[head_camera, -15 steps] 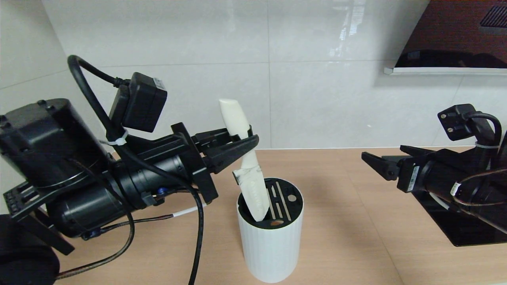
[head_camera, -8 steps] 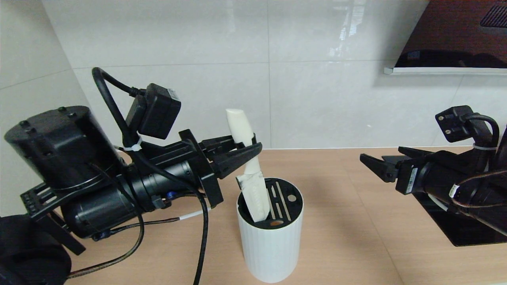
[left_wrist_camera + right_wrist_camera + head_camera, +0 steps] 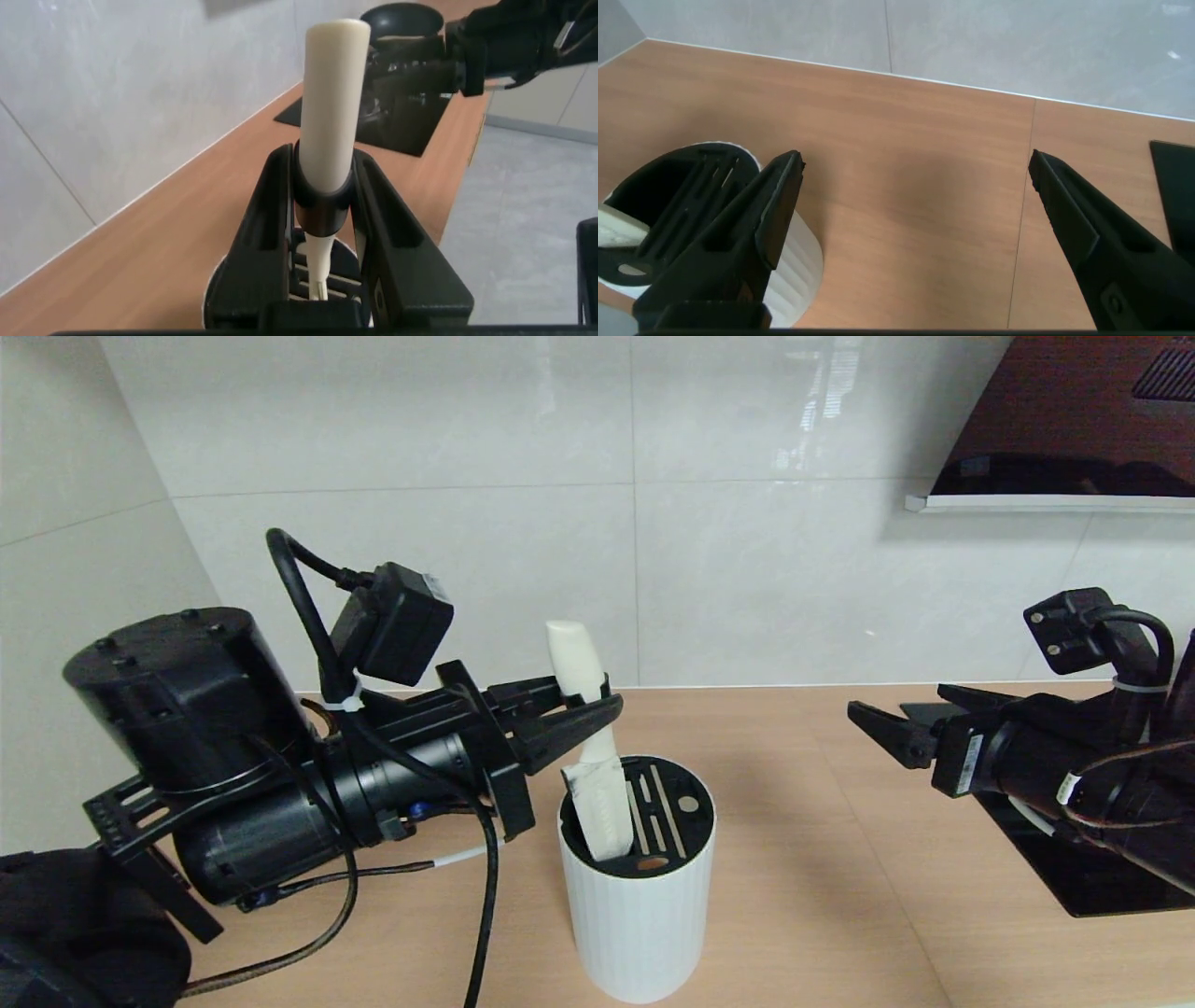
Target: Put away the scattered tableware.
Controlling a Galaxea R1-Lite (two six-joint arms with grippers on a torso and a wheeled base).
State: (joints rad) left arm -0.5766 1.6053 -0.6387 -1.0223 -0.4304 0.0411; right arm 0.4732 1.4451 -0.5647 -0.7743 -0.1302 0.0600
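The knife (image 3: 602, 789) has a cream handle and a white blade. Its long axis is near vertical: handle toward 11 o'clock, tip down in a slot of the white knife block (image 3: 644, 915). The left gripper (image 3: 597, 700) is clenched on the handle. At 3 o'clock, the right gripper (image 3: 896, 705) is spread wide, holding nothing.

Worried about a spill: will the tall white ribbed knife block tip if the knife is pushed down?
Possibly: the white ribbed knife block stands tall, narrow and unheld. The cream-handled knife leans in its slot, so the left gripper may lever it sideways. It looks rigid.
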